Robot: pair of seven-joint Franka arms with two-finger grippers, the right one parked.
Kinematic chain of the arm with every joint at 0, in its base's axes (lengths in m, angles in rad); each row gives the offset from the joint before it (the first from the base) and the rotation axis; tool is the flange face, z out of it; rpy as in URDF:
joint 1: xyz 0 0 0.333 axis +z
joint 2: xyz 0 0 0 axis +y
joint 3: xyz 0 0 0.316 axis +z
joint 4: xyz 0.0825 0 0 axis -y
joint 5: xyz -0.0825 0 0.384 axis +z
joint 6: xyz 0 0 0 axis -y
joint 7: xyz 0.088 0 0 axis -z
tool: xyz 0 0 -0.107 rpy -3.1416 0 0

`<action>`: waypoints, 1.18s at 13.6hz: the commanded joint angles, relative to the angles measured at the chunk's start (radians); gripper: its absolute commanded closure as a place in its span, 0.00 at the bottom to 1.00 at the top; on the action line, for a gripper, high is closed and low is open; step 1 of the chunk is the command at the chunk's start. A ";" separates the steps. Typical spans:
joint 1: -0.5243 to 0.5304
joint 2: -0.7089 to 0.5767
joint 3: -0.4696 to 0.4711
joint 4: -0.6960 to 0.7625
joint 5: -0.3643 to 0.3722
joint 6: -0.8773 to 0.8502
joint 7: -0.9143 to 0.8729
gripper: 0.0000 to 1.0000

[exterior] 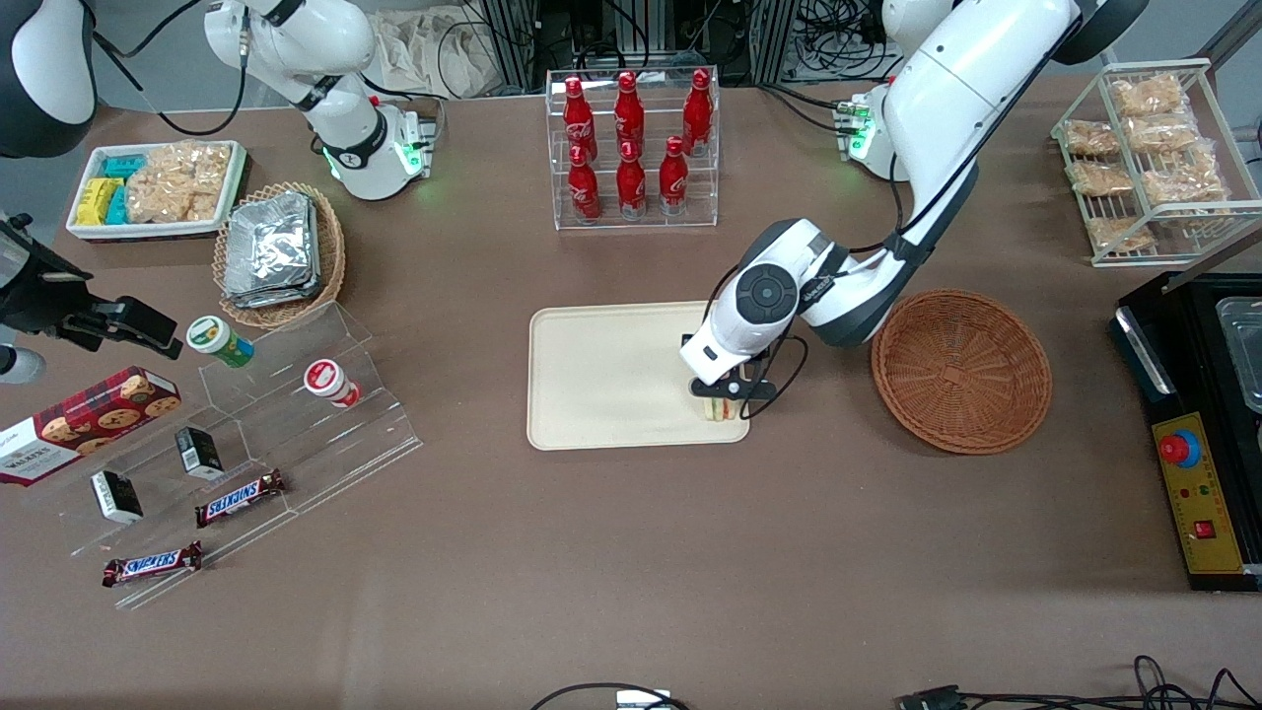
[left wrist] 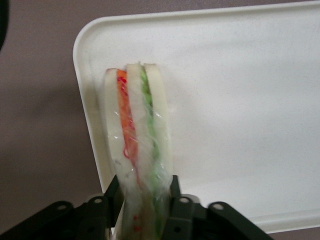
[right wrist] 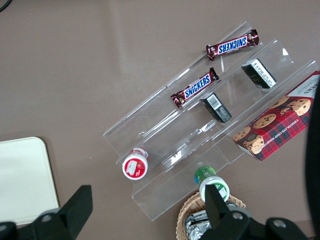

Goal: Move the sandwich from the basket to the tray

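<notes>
The sandwich [left wrist: 137, 135], pale bread with red-orange and green filling in clear wrap, is clamped between my gripper's [left wrist: 144, 192] black fingers. In the front view the gripper [exterior: 724, 397] holds the sandwich [exterior: 723, 408] over the corner of the cream tray [exterior: 611, 375] that is nearest the front camera and the basket. The sandwich hangs over the tray's rounded corner [left wrist: 90, 45]; I cannot tell whether it touches the tray. The reddish-brown wicker basket [exterior: 961, 370] stands beside the tray toward the working arm's end and holds nothing.
A clear rack of red bottles [exterior: 631, 148] stands farther from the camera than the tray. A tan basket of foil packs [exterior: 279, 254], a white snack tray [exterior: 153, 187] and clear steps with snack bars [exterior: 237, 434] lie toward the parked arm's end. A wire rack [exterior: 1154, 158] and a black appliance [exterior: 1198, 424] lie toward the working arm's end.
</notes>
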 commanded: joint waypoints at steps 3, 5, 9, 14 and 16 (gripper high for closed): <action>0.010 -0.123 -0.003 0.003 0.003 -0.084 -0.034 0.00; 0.030 -0.202 -0.001 0.033 -0.017 -0.169 -0.025 0.00; 0.079 -0.257 0.012 0.309 -0.034 -0.516 0.035 0.00; 0.072 -0.390 0.310 0.403 -0.036 -0.725 0.176 0.00; 0.070 -0.465 0.397 0.328 -0.046 -0.714 0.231 0.00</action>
